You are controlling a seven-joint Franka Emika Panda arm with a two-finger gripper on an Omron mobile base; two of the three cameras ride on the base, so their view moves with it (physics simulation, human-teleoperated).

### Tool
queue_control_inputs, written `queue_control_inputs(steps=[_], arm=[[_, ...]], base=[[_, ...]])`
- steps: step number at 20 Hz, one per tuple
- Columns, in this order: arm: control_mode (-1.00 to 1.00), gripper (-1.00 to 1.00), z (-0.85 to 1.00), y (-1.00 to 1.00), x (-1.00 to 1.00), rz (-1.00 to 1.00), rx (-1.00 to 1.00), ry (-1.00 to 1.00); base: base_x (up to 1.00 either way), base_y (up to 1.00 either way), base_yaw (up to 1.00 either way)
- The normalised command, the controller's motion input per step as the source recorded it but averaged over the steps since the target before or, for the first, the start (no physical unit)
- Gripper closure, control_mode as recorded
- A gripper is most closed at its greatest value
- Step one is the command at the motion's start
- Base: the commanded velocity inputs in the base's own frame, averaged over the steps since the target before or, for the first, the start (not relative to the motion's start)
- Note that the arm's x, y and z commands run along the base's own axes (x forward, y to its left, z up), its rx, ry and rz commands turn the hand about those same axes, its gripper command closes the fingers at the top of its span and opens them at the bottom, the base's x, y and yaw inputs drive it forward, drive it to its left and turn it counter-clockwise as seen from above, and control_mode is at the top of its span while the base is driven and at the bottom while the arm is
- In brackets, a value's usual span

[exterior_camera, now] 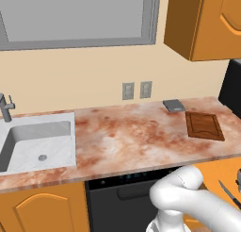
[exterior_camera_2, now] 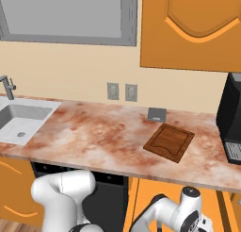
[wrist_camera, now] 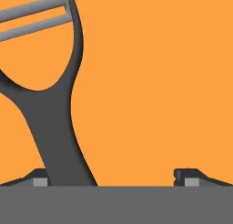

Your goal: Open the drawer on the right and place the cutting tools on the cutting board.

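Note:
The drawer (exterior_camera: pixel 212 175) stands pulled out below the counter's right end, its orange floor (wrist_camera: pixel 159 82) behind everything in the hand view. A thin knife-like cutting tool (exterior_camera: pixel 229 193) lies inside it. The dark peeler (wrist_camera: pixel 54 123) lies on the drawer floor, its grey blades at the upper left of the hand view. My gripper (wrist_camera: pixel 116 177) hangs close over it, open, with the peeler's handle running down beside the left fingertip (wrist_camera: pixel 40 178) and nothing held. The dark reddish-brown cutting board (exterior_camera: pixel 204 125) (exterior_camera_2: pixel 169 141) lies bare on the counter's right part.
A small grey square pad (exterior_camera: pixel 174 105) (exterior_camera_2: pixel 156 114) sits behind the board by the wall. A sink (exterior_camera: pixel 37 141) with a faucet fills the counter's left. A black appliance (exterior_camera_2: pixel 233 118) stands at the far right, a black dishwasher front (exterior_camera: pixel 122 193) below the counter.

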Motion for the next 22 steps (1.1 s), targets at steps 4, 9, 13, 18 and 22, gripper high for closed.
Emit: queue_control_inputs(steps=[4, 9, 13, 18, 22], arm=[[-1.00, 1.00, -0.21, 0.00, 0.00, 0.00, 0.00, 0.12], [-1.00, 1.00, 0.00, 0.00, -0.24, 0.00, 0.00, 0.05], [-1.00, 1.00, 0.41, 0.00, -0.35, 0.00, 0.05, 0.00], [-1.00, 1.00, 0.97, 0.01, -0.41, 0.00, 0.09, -0.03], [-1.00, 1.00, 1.00, 0.24, -0.37, 0.00, 0.07, -0.04]], base=[[0.00, 0.00, 0.00], [0.00, 0.00, 0.00], [0.00, 0.00, 0.00], [0.00, 0.00, 0.00], [0.00, 0.00, 0.00]])
